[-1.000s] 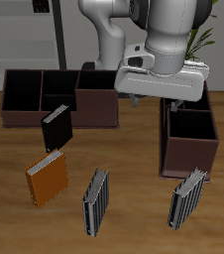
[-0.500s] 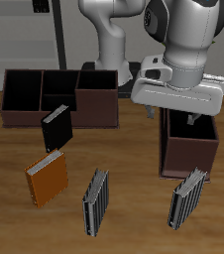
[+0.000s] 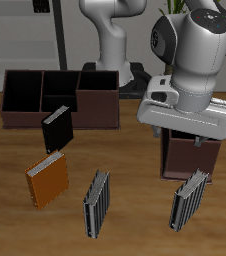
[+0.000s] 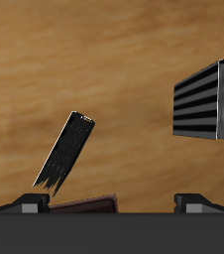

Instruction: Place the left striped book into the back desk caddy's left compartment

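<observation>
The right striped book (image 3: 190,198) leans on its edge near the table's front edge, just in front of the taller two-cell caddy (image 3: 190,155). In the wrist view it seems to be the dark leaning slab (image 4: 66,149). My gripper (image 3: 188,140) hangs open and empty above that taller caddy, behind the book and well above it. Its fingertips (image 4: 25,203) stand wide apart. The back desk caddy (image 3: 60,112) is the long low box at the table's back. Its left compartment (image 3: 23,92) is the black end cell, far from the gripper.
The other striped book (image 3: 98,203) stands near the front edge and shows in the wrist view (image 4: 205,99). An orange book (image 3: 47,180) lies beside it. A black book (image 3: 55,128) stands in front of the long caddy.
My gripper has moved away from the long caddy, forward toward the table's front edge and lower, over the taller two-cell caddy. The books have not moved.
</observation>
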Motion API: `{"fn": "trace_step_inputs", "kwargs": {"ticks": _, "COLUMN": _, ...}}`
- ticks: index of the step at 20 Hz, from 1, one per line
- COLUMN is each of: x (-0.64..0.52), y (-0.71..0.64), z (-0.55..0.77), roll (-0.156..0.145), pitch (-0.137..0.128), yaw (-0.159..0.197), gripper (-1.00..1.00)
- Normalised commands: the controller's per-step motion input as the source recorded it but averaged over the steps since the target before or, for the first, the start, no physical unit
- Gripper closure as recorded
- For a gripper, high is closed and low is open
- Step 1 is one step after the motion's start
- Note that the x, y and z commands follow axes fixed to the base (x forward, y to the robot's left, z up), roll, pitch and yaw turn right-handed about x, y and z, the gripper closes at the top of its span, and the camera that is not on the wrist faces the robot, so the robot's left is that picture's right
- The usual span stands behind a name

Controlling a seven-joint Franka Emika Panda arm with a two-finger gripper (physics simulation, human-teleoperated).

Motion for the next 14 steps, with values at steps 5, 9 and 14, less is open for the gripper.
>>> {"fn": "trace_step_inputs", "kwargs": {"ticks": 5, "x": 0.16, "y": 0.04, "z": -0.22, "roll": -0.006, "pitch": 0.004, "yaw": -0.02, "gripper": -1.0}}
{"fn": "trace_step_inputs", "kwargs": {"ticks": 9, "x": 0.17, "y": 0.14, "z": -0.4, "roll": -0.01, "pitch": 0.0, "yaw": -0.01, "gripper": -1.0}}
{"fn": "trace_step_inputs", "kwargs": {"ticks": 14, "x": 0.02, "y": 0.2, "z": -0.28, "roll": 0.067, "pitch": 0.02, "yaw": -0.056, "gripper": -1.0}}
